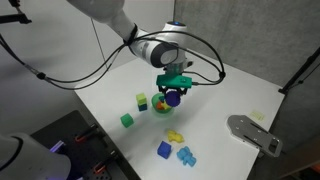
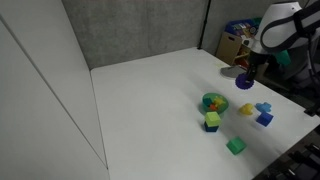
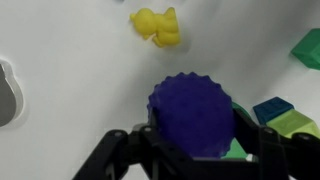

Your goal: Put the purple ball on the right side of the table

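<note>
The purple ball (image 3: 192,113) is dark purple-blue with a bumpy surface and fills the lower middle of the wrist view. My gripper (image 3: 192,140) is shut on it, one black finger on each side. In both exterior views the gripper (image 1: 173,88) (image 2: 247,72) holds the ball (image 1: 172,98) (image 2: 245,82) in the air, well above the white table (image 1: 230,90) (image 2: 150,90), over and beside the green bowl (image 1: 162,106) (image 2: 213,101).
A yellow toy (image 3: 157,26) (image 1: 173,135) (image 2: 246,109), a blue cube (image 1: 164,149) (image 2: 264,119), a green cube (image 1: 127,120) (image 2: 236,146) and a yellow-green block (image 1: 142,101) (image 2: 212,121) lie around the bowl. A grey metal plate (image 1: 255,132) sits near one table edge.
</note>
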Tool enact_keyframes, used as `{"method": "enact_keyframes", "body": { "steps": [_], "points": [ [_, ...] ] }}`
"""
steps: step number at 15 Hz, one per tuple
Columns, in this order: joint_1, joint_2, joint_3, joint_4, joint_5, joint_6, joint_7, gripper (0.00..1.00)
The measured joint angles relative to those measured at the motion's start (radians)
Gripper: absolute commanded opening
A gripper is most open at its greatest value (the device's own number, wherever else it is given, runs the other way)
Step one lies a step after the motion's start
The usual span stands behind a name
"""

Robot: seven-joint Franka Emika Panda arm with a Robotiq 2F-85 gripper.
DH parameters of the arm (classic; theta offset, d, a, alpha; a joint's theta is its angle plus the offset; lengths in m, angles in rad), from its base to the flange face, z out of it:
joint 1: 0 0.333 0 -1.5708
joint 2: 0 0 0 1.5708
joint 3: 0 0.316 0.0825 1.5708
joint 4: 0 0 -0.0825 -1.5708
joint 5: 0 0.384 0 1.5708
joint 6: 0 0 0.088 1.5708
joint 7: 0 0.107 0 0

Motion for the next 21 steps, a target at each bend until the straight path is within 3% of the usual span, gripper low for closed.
{"method": "enact_keyframes", "body": {
  "steps": [6, 7, 12, 13, 17, 21],
  "points": [
    [-0.066, 0.071, -0.015, 0.069, -0.007, -0.007, -0.222, 0.47],
    [-0.067, 0.077, -0.018, 0.079, -0.013, -0.008, -0.240, 0.72],
    [-0.068, 0.084, -0.024, 0.094, -0.019, -0.012, -0.258, 0.72],
    [-0.068, 0.084, -0.024, 0.094, -0.019, -0.012, -0.258, 0.47],
    [-0.067, 0.089, -0.024, 0.093, -0.017, -0.011, -0.261, 0.47],
    [-0.089, 0.116, -0.021, 0.105, -0.010, 0.022, -0.351, 0.47]
  ]
}}
